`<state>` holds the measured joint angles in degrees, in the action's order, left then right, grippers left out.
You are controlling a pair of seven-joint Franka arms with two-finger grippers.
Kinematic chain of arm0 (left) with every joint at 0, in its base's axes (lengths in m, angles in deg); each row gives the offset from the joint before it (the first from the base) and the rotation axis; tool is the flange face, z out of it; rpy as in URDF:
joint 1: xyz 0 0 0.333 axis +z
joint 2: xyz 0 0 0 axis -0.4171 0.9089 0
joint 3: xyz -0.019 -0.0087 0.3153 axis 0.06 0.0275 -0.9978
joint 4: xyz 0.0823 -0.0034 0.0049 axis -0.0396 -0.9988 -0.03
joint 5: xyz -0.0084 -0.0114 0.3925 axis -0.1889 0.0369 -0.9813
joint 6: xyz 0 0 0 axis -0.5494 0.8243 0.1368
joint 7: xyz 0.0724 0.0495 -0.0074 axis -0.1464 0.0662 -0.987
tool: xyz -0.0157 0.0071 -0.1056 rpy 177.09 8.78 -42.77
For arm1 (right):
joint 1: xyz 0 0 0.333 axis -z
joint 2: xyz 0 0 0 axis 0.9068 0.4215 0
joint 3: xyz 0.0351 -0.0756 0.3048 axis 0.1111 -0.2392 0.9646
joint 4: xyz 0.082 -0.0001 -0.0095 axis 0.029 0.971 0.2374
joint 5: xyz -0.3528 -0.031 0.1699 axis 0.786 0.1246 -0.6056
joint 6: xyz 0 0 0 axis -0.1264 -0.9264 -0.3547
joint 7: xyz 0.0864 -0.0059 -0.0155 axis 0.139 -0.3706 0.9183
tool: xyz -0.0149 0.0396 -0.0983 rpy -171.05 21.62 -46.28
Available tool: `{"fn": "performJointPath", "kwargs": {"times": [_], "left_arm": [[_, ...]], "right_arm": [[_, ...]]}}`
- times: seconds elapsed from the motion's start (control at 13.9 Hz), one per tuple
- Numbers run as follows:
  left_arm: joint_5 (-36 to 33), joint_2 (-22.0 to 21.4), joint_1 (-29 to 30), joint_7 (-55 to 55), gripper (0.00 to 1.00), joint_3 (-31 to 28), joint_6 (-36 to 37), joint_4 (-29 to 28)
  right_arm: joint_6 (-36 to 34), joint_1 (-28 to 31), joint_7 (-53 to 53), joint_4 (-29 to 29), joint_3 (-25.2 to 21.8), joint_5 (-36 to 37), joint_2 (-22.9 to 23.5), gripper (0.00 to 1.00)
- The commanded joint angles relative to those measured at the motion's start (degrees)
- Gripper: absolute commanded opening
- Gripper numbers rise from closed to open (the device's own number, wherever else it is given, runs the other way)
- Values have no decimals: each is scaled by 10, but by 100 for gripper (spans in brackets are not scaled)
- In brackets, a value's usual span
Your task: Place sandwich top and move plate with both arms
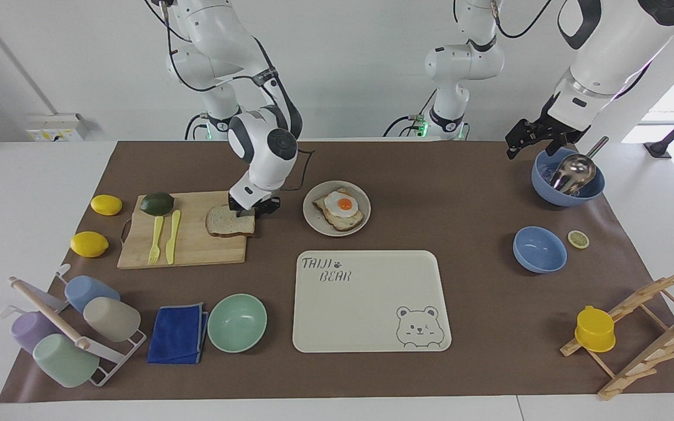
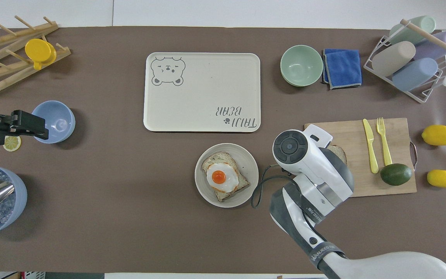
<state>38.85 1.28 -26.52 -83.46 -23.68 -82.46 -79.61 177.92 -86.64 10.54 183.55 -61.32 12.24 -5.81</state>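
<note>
Brown matting covers the surface (image 1: 430,193). At the cutting board (image 1: 185,240), the right hand (image 1: 247,209) is down on the sandwich top (image 1: 226,222) at the board's plate-side edge; whether it clamps the slice I cannot tell. Beside the board sits the plate (image 1: 316,225). Well apart, the left hand (image 1: 525,143) waits, fingers spread.

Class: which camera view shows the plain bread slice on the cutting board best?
The facing view: the sandwich top lies almost fully visible on the cutting board. In the overhead view, the right arm hides all but one corner.
</note>
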Motion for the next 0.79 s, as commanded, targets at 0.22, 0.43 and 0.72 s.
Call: {"fn": "performJointPath", "kwargs": {"times": [0.22, 0.43, 0.72], "left_arm": [[-6, -7, 8, -1, 100, 2, -5, -6], [-6, -8, 7, -1, 100, 2, -4, -6], [-6, -8, 8, -1, 100, 2, -6, -6]], "right_arm": [[-28, -1, -13, -22, 1, 11, 8, 0], [-94, -3, -6, -82, 7, 1, 10, 0], [-237, -9, -8, -258, 69, -71, 36, 0]]}}
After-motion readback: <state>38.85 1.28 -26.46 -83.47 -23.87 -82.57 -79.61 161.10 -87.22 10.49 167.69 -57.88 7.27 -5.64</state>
